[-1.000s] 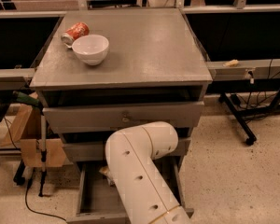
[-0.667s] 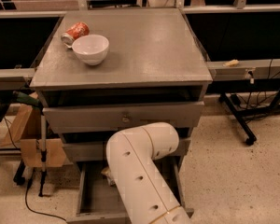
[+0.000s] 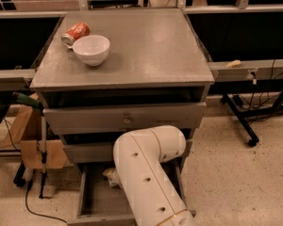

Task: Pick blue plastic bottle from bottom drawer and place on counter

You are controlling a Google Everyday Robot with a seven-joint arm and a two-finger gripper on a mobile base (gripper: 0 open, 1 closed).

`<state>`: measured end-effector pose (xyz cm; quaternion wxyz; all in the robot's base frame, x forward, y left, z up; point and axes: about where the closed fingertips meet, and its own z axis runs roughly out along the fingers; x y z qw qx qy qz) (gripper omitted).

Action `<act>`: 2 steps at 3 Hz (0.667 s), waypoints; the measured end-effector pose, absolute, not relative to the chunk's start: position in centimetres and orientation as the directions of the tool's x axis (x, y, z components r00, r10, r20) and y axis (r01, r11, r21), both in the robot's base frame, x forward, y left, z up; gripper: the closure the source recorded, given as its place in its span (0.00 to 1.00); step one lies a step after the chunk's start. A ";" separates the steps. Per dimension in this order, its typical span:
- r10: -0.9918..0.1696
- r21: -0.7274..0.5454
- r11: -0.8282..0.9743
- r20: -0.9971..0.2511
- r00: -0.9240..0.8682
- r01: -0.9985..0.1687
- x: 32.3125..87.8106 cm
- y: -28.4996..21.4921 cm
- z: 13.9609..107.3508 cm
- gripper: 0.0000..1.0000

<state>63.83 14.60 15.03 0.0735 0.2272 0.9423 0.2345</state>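
Observation:
The bottom drawer (image 3: 92,199) stands pulled open at the foot of the grey cabinet. My white arm (image 3: 148,173) bends down into it and covers most of its inside. The gripper is hidden behind the arm, down in the drawer. A small pale shape (image 3: 110,176) shows at the arm's left edge inside the drawer; I cannot tell whether it is the blue plastic bottle. The counter (image 3: 151,46) is the cabinet's flat grey top.
A white bowl (image 3: 91,49) and an orange-red can (image 3: 75,33) lying on its side sit at the counter's back left. The two upper drawers (image 3: 125,117) are partly pulled out. A cardboard box (image 3: 30,142) stands left of the cabinet, a black wheeled stand (image 3: 243,119) to the right.

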 end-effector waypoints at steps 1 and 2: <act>0.454 0.488 0.783 -0.026 -0.890 0.386 63.8 14.7 15.0 0.25; 0.451 0.491 0.781 -0.014 -0.893 0.386 63.8 14.6 15.0 0.25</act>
